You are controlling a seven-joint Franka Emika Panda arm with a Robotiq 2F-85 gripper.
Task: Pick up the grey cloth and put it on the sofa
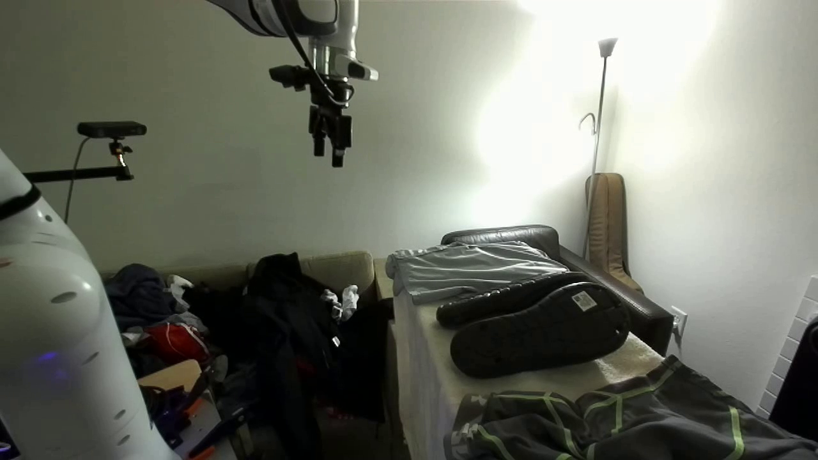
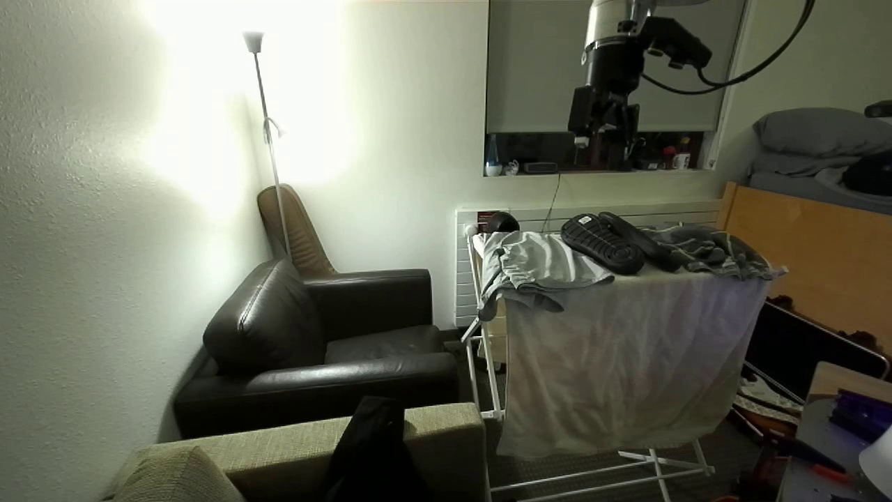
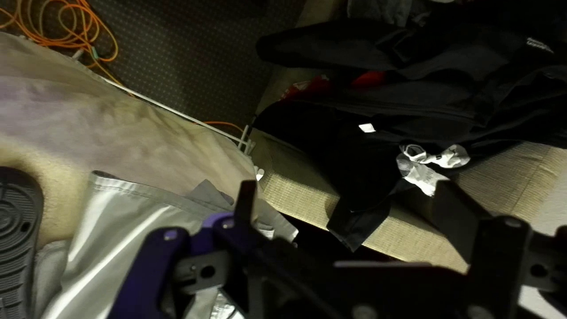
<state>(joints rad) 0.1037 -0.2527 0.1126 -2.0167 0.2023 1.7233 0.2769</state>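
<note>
The grey cloth (image 1: 473, 265) (image 2: 547, 261) (image 3: 128, 235) lies at the end of a towel-covered drying rack, partly hanging over its edge. My gripper (image 1: 328, 156) (image 2: 603, 150) (image 3: 345, 188) is high in the air. Its fingers are wide apart in the wrist view with nothing between them. The gripper is apart from the cloth; in the wrist view the cloth is to the lower left, partly hidden by a finger. A beige sofa (image 1: 339, 265) (image 2: 446, 436) (image 3: 301, 190) with dark clothes stands beside the rack. A dark leather armchair (image 2: 376, 376) (image 1: 645, 313) is beyond the rack's end.
Black slippers (image 1: 543, 335) (image 2: 603, 240) (image 3: 17, 239) and dark shorts with green seams (image 1: 613, 415) (image 2: 711, 247) lie on the rack's pale towel (image 2: 613, 369). A floor lamp (image 1: 601, 115) (image 2: 268, 139) stands in the corner. Orange cable (image 3: 71, 35) lies on the floor.
</note>
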